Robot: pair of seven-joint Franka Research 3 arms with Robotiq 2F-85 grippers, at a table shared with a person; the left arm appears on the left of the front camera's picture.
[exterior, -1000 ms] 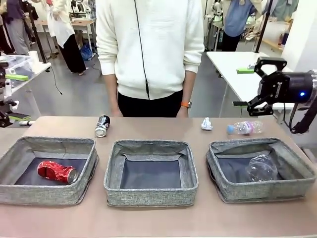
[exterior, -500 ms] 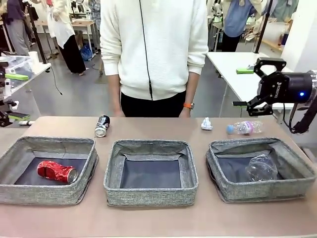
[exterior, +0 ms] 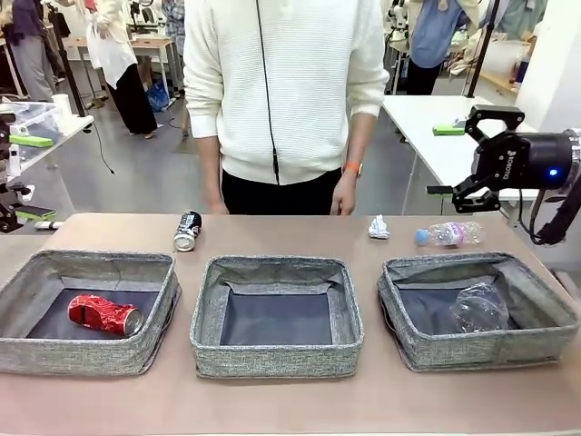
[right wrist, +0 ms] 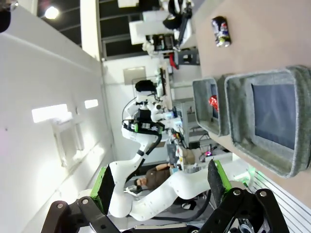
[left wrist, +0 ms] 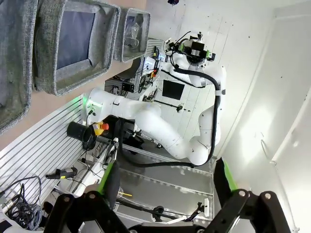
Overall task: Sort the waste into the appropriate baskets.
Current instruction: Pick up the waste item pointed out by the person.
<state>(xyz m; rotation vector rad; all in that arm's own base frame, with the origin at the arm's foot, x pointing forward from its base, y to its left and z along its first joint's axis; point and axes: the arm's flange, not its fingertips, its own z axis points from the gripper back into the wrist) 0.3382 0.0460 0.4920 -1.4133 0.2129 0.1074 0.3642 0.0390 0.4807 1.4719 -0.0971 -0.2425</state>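
1. The right gripper (exterior: 461,154) hangs at the upper right of the front view, well above the tan table (exterior: 272,404). Its jaws are spread wide and hold nothing. Its wrist view shows the same broad gap between the green pads (right wrist: 216,178).
2. The left gripper (left wrist: 165,180) is also spread wide and empty.
3. Three pieces lie loose along the far strip of the table.
   - A black-and-silver drinks can (exterior: 187,230) is left of centre.
   - A small crumpled white paper wad (exterior: 379,227) is right of centre.
   - A clear plastic bottle with a pink label (exterior: 449,234) lies on its side just right of the wad.
4. A crushed red can (exterior: 103,313) rests in the left grey fabric basket (exterior: 82,359). A clear plastic bottle (exterior: 478,309) sits in the right basket (exterior: 472,352). The middle basket (exterior: 272,361) holds nothing.
5. The bottle is probably light, smooth and prone to rolling. I would pinch it across the labelled middle with modest force, as thin plastic buckles.
6. The paper wad looks nearly weightless and soft, so it should be squeezed through its centre.
7. The can appears thin-walled and stiff enough, so it can be taken across its width.
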